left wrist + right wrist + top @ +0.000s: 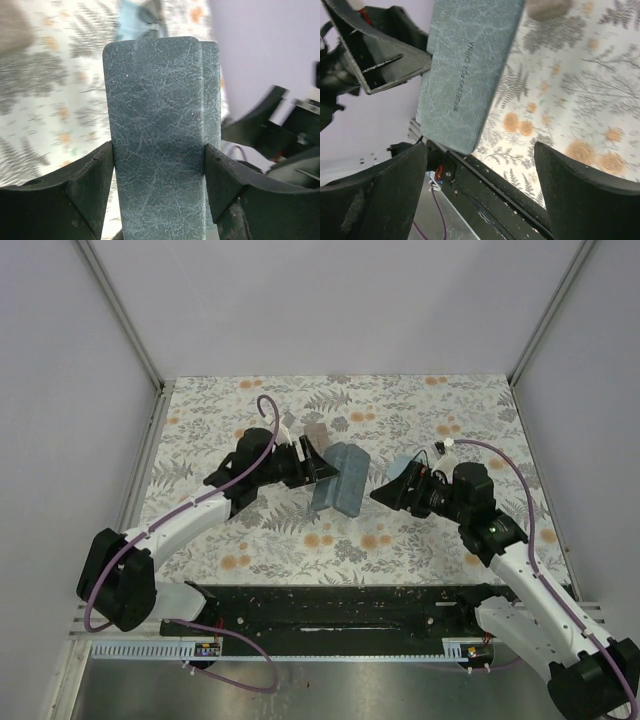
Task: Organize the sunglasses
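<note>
Gripping the blue-grey case (340,480), the left gripper (159,150) is holding it up — the right gripper (480,150) is gaping wide nearby. The sunglasses (151,12) are maybe lying, blurry, on the blue cloth (131,22).

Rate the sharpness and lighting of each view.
Top external: even, soft light, no glare, sharp throughout. Left wrist: the slate-blue textured oblong case gripped in the left tool is crisp, while the floral tablecloth behind it is smeared. Right wrist: the print on the case is readable; the fingers of the right tool, close to the lens, look dark and slightly soft.
</note>
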Robot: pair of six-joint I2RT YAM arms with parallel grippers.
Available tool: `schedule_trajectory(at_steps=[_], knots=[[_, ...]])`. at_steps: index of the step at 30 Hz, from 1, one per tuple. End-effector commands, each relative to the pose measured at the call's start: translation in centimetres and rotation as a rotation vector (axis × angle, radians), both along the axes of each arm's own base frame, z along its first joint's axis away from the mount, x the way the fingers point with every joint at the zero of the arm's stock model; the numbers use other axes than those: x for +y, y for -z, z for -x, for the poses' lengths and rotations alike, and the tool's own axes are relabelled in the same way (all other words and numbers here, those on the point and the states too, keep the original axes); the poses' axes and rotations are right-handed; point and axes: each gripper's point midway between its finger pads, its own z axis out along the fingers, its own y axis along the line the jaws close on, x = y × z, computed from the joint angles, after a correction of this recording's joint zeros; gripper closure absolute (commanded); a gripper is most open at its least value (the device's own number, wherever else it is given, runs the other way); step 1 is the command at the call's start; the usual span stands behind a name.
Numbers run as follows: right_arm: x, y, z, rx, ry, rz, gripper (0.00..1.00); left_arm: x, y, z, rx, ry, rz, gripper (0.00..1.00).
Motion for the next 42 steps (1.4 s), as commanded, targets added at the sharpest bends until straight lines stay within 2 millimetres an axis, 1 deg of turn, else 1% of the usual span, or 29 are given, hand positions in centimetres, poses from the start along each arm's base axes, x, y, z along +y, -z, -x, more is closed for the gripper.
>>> schedule_trajectory(at_steps=[1, 3, 8, 9, 11, 12, 15, 18, 19, 20, 21, 22, 23, 24, 25, 26, 27, 28, 30, 31, 33, 35, 36, 37, 38, 39, 41, 42], knots=[[2.1, -6.0, 1.9, -0.207, -0.152, -0.218, 0.05, -3.4, -10.6, 3.3, -0.217, 0.252, 0.354, 0.63], [2.4, -7.0, 2.2, -0.220, -0.170, -0.266, 0.06, -3.5, -11.9, 3.9, -0.242, 0.275, 0.414, 0.62], [3.1, -8.0, 2.8, -0.234, -0.220, -0.350, 0.08, -3.7, -13.7, 5.0, -0.256, 0.305, 0.504, 0.61], [3.1, -8.5, 3.0, -0.251, -0.229, -0.374, 0.12, -3.8, -13.7, 4.9, -0.250, 0.305, 0.506, 0.60], [3.1, -9.4, 3.5, -0.283, -0.242, -0.416, 0.23, -4.0, -13.5, 5.1, -0.245, 0.314, 0.504, 0.60], [3.1, -9.8, 3.5, -0.291, -0.243, -0.427, 0.30, -4.1, -13.4, 5.3, -0.239, 0.319, 0.504, 0.60], [3.2, -10.2, 3.6, -0.291, -0.252, -0.437, 0.48, -4.5, -13.3, 5.8, -0.229, 0.336, 0.527, 0.60], [3.5, -10.9, 4.0, -0.304, -0.287, -0.472, 0.60, -5.1, -13.4, 6.4, -0.217, 0.362, 0.552, 0.59], [3.5, -11.2, 4.1, -0.313, -0.299, -0.486, 0.64, -5.3, -13.1, 6.5, -0.210, 0.367, 0.553, 0.57], [3.6, -11.5, 4.2, -0.316, -0.307, -0.500, 0.70, -5.5, -13.0, 6.4, -0.205, 0.368, 0.553, 0.54], [3.7, -11.6, 4.3, -0.314, -0.315, -0.506, 0.82, -5.6, -12.8, 6.5, -0.200, 0.372, 0.552, 0.48], [3.7, -11.7, 4.2, -0.311, -0.318, -0.508, 0.90, -5.7, -12.5, 6.6, -0.199, 0.375, 0.550, 0.37], [3.8, -11.5, 4.1, -0.303, -0.318, -0.504, 0.94, -5.6, -12.2, 6.5, -0.196, 0.368, 0.542, 0.26], [3.9, -11.5, 3.9, -0.295, -0.318, -0.494, 0.95, -5.3, -11.7, 6.1, -0.193, 0.347, 0.518, 0.17], [3.9, -11.2, 3.7, -0.283, -0.313, -0.477, 0.96, -5.0, -11.3, 5.6, -0.202, 0.322, 0.483, 0.07], [4.0, -10.6, 3.3, -0.262, -0.303, -0.452, 0.97, -4.5, -10.5, 5.0, -0.193, 0.292, 0.435, 0.01], [4.0, -10.0, 2.9, -0.234, -0.287, -0.425, 0.98, -3.9, -10.2, 4.3, -0.216, 0.257, 0.383, 0.01], [4.0, -9.1, 2.3, -0.207, -0.269, -0.391, 0.99, -2.8, -9.8, 3.3, -0.222, 0.189, 0.316, 0.01], [4.0, -7.4, 1.5, -0.160, -0.242, -0.330, 1.00, -0.7, -8.8, 1.9, -0.251, 0.093, 0.162, 0.01], [3.9, -6.3, 0.9, -0.121, -0.225, -0.294, 1.00, 0.4, -8.7, 1.4, -0.266, 0.047, 0.098, 0.01], [3.9, -3.8, -0.2, -0.045, -0.194, -0.219, 1.00, 2.8, -7.8, 0.6, -0.267, -0.052, -0.043, 0.01], [3.8, -0.8, -1.3, 0.055, -0.165, -0.138, 1.00, 4.9, -7.5, 0.2, -0.272, -0.123, -0.143, 0.01], [3.7, 0.7, -1.8, 0.107, -0.151, -0.100, 1.00, 5.8, -7.1, 0.0, -0.266, -0.160, -0.180, 0.01], [3.6, 1.9, -2.2, 0.147, -0.137, -0.066, 1.00, 6.8, -6.7, -0.3, -0.255, -0.204, -0.216, 0.01], [3.6, 3.0, -2.7, 0.180, -0.129, -0.032, 1.00, 7.4, -6.5, -0.4, -0.240, -0.229, -0.235, 0.01], [3.6, 3.4, -3.4, 0.192, -0.118, 0.004, 1.00, 8.4, -6.3, -0.8, -0.233, -0.275, -0.265, 0.01], [3.7, 5.1, -4.4, 0.232, -0.090, 0.094, 1.00, 9.4, -5.8, -1.0, -0.223, -0.318, -0.289, 0.01], [3.8, 5.4, -4.9, 0.233, -0.078, 0.137, 1.00, 9.9, -5.6, -1.1, -0.220, -0.336, -0.296, 0.01]])
